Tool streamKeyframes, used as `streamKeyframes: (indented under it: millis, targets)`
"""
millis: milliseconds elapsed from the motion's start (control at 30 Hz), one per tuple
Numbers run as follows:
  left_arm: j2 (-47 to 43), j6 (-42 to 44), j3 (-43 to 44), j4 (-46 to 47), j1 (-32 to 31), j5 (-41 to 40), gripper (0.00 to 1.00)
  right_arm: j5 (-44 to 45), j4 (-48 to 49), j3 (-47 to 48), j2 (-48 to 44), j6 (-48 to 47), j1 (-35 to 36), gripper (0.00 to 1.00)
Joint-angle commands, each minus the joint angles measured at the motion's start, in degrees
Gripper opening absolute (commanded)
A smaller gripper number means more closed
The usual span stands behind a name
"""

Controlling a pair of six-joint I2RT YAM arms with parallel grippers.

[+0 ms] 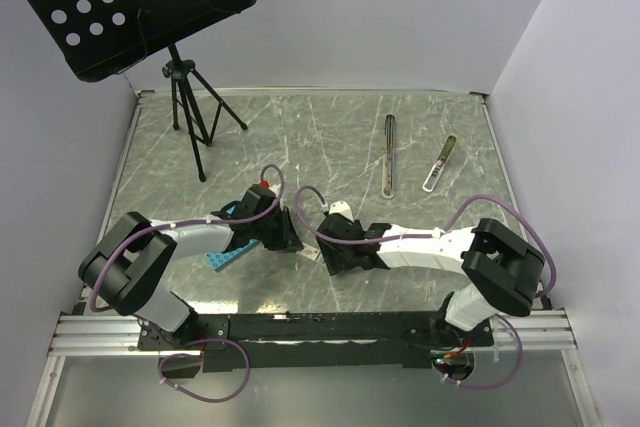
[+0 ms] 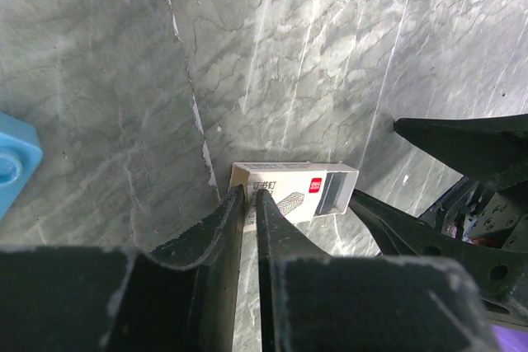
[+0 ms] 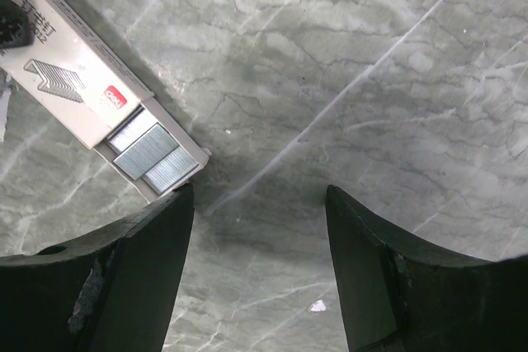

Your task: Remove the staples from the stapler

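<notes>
The stapler is small and slim, dark with a silvery-white top, and lies at the back right of the table, far from both grippers. A longer slim grey metal bar lies to its left. A white staple box with a red mark lies between the grippers. Its drawer is pulled out and shows strips of staples. My left gripper is shut on the closed end of the box. My right gripper is open and empty, its left fingertip at the drawer end.
A blue studded plate lies under my left arm and shows at the left edge of the left wrist view. A black music stand on a tripod stands at the back left. White walls enclose the grey marbled table.
</notes>
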Motion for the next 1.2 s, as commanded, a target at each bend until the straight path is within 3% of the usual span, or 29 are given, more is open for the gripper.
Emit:
streamKeyframes:
  millis: [0, 300, 533, 1033, 1167]
  targets:
    - [0.0, 0.1, 0.5, 2.7, -0.5, 1.2, 0.17, 0.3, 2.4, -0.2, 3.9, 0.3, 0.2, 0.72]
    - [0.2, -3.8, -0.9, 4.5, -1.3, 1.6, 0.19, -1.1, 6.0, 2.1, 7.9, 3.3, 0.2, 0.72]
    - [0.8, -4.9, -1.6, 4.0, -2.9, -0.6, 0.21, 2.0, 3.5, 3.3, 10.2, 6.6, -0.4, 0.72]
    - [-6.4, -16.6, -4.2, 4.3, -5.8, -0.9, 0.30, 3.5, -6.2, 2.3, -5.2, 10.5, -3.2, 0.73]
    - [-12.9, -16.9, -3.4, -1.4, -5.9, -6.6, 0.42, 2.1, -5.1, 4.3, -6.7, 10.3, -2.5, 0.74]
